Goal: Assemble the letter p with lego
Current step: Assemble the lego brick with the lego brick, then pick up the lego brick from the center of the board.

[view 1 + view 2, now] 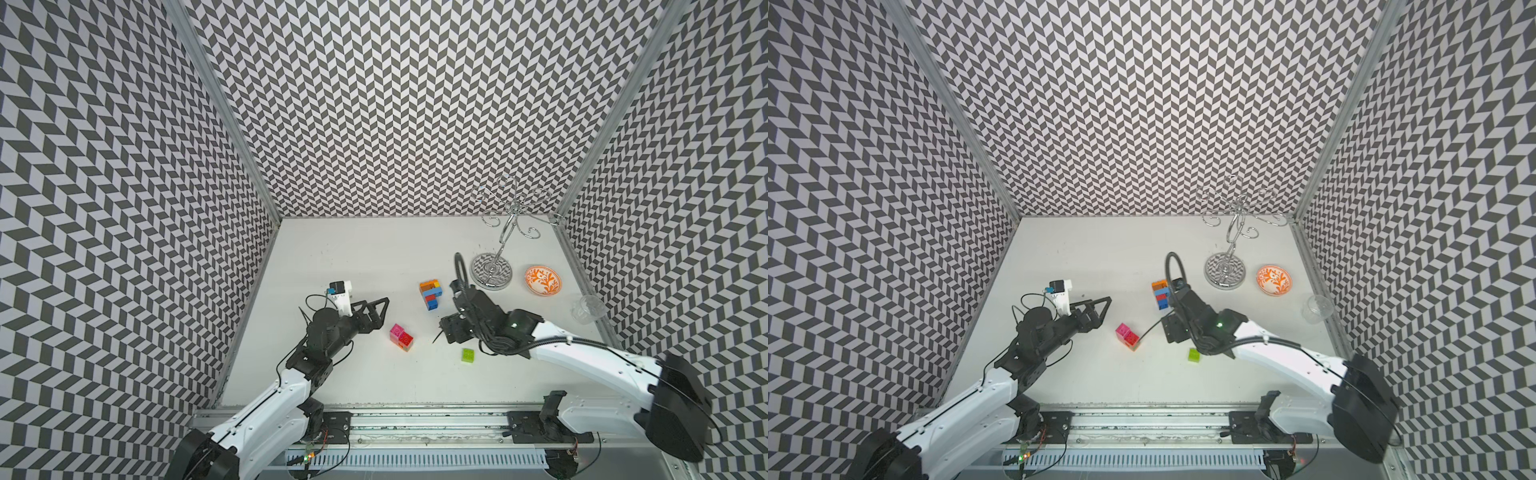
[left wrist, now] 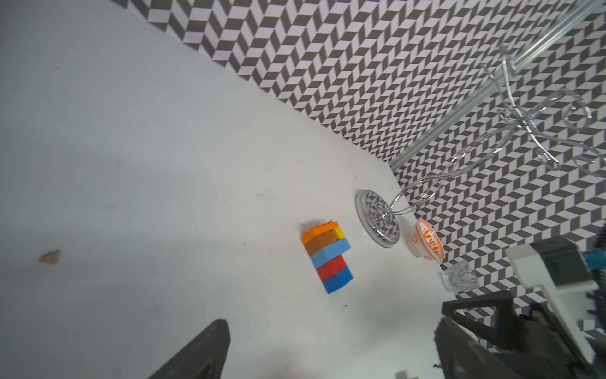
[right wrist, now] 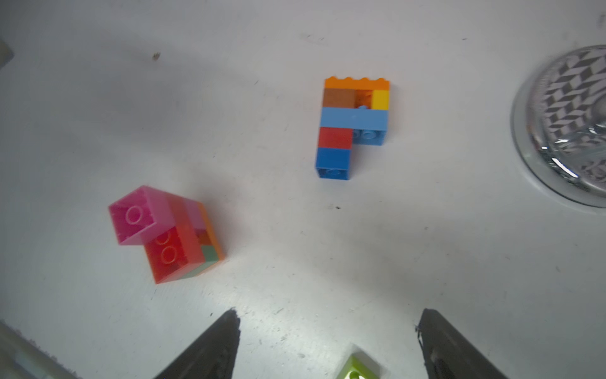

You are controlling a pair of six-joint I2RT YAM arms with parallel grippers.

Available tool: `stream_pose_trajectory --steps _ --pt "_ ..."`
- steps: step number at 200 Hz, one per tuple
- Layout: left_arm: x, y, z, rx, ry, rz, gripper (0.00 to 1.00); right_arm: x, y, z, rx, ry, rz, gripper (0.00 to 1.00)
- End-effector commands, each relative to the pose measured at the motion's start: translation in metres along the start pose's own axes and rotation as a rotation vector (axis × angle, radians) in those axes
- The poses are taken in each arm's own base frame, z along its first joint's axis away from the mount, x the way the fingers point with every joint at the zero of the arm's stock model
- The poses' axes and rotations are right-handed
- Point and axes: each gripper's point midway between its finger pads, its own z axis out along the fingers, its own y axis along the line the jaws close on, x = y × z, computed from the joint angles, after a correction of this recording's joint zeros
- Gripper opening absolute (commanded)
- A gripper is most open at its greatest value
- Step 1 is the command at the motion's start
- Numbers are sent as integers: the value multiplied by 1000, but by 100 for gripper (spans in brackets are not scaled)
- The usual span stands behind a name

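One P-stack [image 3: 354,119] — one pink-red cluster [image 3: 170,236], one lime brick [image 3: 357,367] (all apart).

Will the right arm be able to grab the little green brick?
Probably yes. The lime brick sits alone on the table, right by the right arm's open fingers, and nothing lies between them. The arm likely needs only a small shift to close on it.

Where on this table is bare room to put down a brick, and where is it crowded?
Bare: the far-left stretch of the table, between back wall and left gripper; also the strip from lime brick to front rail. Crowded: the far-right corner with wire stand, bowl and glass.
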Motion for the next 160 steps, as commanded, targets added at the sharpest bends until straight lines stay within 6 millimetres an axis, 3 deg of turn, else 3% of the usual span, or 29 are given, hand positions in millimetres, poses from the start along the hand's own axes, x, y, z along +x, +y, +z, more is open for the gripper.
stream_pose_trajectory --steps 1,31,63,104,160 --pt "5 -28 7 -56 64 73 99 -28 -17 -20 -44 -196 162 97" --pt "56 -76 25 -80 271 149 97 -34 -61 -35 -24 -297 315 99" --pt "113 -108 42 -136 451 241 97 -29 -92 -36 -1 -321 428 99" --pt "181 -123 69 -163 626 317 94 -23 -121 -34 59 -334 544 99" --pt "241 -119 103 -269 739 445 89 -23 -137 -42 118 -365 590 99"
